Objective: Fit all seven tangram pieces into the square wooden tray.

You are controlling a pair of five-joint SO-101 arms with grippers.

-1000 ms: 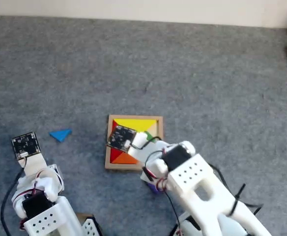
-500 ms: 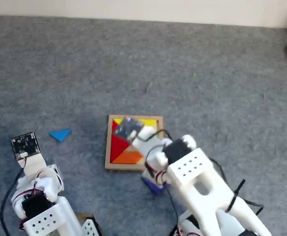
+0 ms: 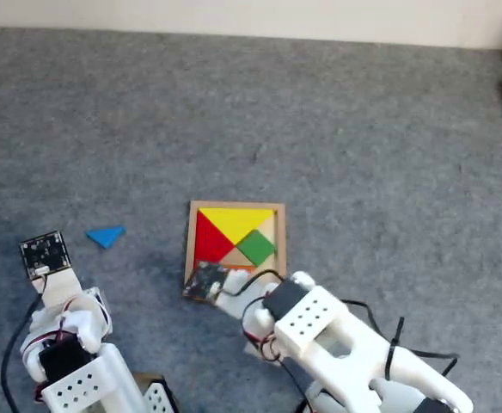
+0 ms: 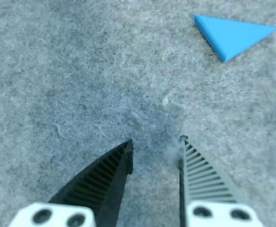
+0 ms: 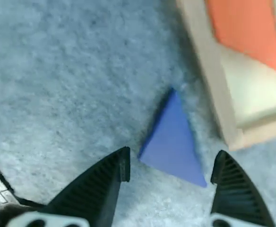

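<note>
At far left, the left gripper (image 4: 156, 142): one black finger and one white, both ribbed plastic wedges tapering to points, spread apart with nothing but the fuzzy grey felt surface (image 3: 363, 129) between them. Beyond the tips and off to one side, flat on the felt, a light-blue triangular tangram piece (image 4: 230, 33), smooth-faced and sharp-cornered, well apart from the tray.

Next along, the square wooden tray (image 3: 189, 249), flat on the felt, with a pale raised rim. Inside it:
- a red triangle (image 3: 208, 243) along the left wall
- a yellow triangle (image 3: 234, 221) along the far wall
- a green square (image 3: 257, 247) set on its corner toward the right
- an orange piece (image 5: 244, 28) by the near wall

Patches of bare pale wood among them.

Outside the tray, just beside one outer corner, a dark-blue triangular piece (image 5: 173, 139), flat on the felt, one tip toward the rim. Around it the right gripper (image 5: 172, 158): two black ridged fingers held wide, one to either side of the dark-blue triangle, not clamped on it.
</note>
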